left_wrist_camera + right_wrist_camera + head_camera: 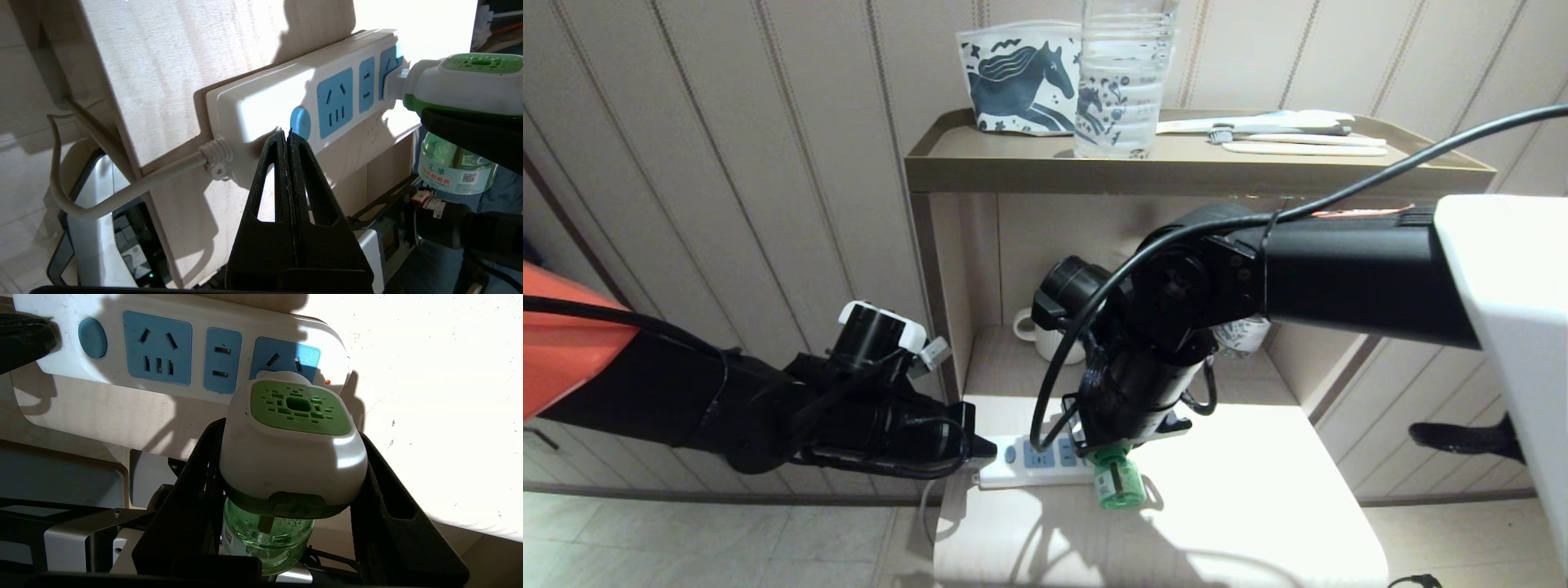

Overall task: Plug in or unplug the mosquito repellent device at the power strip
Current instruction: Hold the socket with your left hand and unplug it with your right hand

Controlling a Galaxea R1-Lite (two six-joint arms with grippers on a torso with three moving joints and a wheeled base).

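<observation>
Steadiness matters now — right gripper (292,473) clamped on the mosquito repellent device (292,449) at the end socket, left gripper (287,136), jaws together, still moving over the power strip (261,110) — so any pull should run straight along the prongs.

The power strip (1033,457) lies flat on the pale worktop (1241,490), at its edge. Behind the strip, a white mug (1037,335) stands on the lower shelf (1005,359). Above, the top shelf (1176,167) carries a water bottle (1123,77) and a horse-print pouch (1021,77).
</observation>
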